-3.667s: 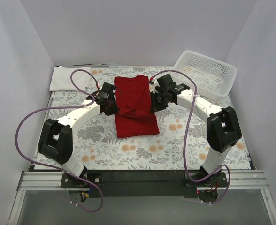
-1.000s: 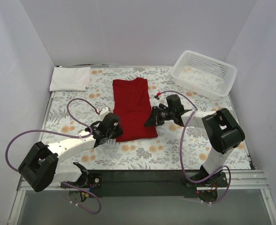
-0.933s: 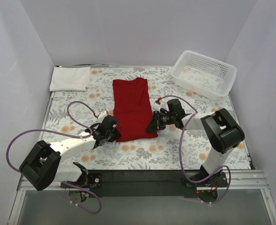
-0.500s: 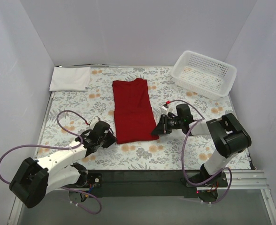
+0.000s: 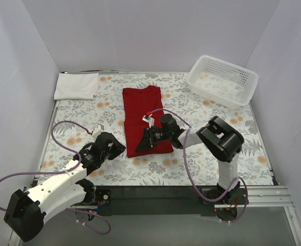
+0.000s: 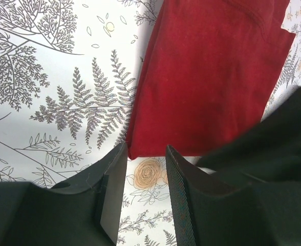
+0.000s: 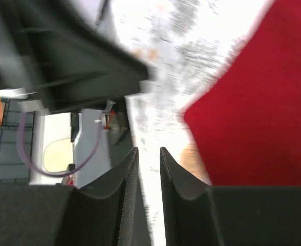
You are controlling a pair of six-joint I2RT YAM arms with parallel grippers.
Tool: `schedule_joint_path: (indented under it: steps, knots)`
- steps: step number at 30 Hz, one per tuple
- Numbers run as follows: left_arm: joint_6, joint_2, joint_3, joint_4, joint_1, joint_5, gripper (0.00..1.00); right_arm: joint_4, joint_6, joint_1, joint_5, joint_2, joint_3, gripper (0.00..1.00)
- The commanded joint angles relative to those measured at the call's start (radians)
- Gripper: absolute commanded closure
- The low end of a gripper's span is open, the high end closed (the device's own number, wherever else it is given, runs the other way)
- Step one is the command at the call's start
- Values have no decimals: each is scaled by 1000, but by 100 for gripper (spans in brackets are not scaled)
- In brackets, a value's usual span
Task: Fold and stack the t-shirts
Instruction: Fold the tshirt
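**Red shirt folded to a strip; cross-fold and stacking not yet done**

Status: the red t-shirt (image 5: 143, 110) lies flat on the patterned table (image 5: 207, 164) as a long narrow strip. Its sleeves are tucked in and its collar end points away from the arms. Judged as part-folded: the lengthwise folds look done. The fold across its width, and the stacking with the white t-shirt (image 5: 77, 85), are both left to do. The white one is already a flat folded rectangle, far ahead of the left claw (image 5: 119, 148) and off to its left, well apart from the red one.

Left claw: low over the table, with the near-left corner of the red strip just ahead of its tips. In the left wrist view the jaws stand a little apart. Only bare table and the cloth's corner show in front of the gap, and nothing is pinched.

Right claw (image 5: 142, 145): reached across, low over the near hem of the strip. Its wrist view is blurred. The jaws show a narrow gap with table visible through it, so it holds nothing. Red cloth lies just to the right of its tips.

Surroundings: the white mesh basket (image 5: 222, 78) stands far ahead of the right claw and to its right, clear of the work.

Obstruction (judgement): both claws crowd the same near-left corner, and the left claw's dark body fills the upper left of the right wrist view. The right forearm lies over the near part of the strip and would have to clear before that end can be lifted over.
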State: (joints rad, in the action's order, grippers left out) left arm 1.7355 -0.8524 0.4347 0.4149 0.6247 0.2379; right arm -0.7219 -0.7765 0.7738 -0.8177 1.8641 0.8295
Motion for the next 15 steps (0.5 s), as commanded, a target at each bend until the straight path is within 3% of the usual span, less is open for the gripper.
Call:
schedule_joint_path:
  steps: [1,6,10,15]
  knots:
    - [-10,24,9,24,-5,32,65,-88,-78,7,11,168,31,70]
    - [-14,18,-1,-7,-5,11,64,-99,-81,10,11,280,7,71]
    - [-24,-31,15,-74,-5,1,63,-96,-79,-2,-3,160,-6,72]
    - [-59,-134,68,-186,-42,14,61,-80,-72,-122,-32,32,13,71]
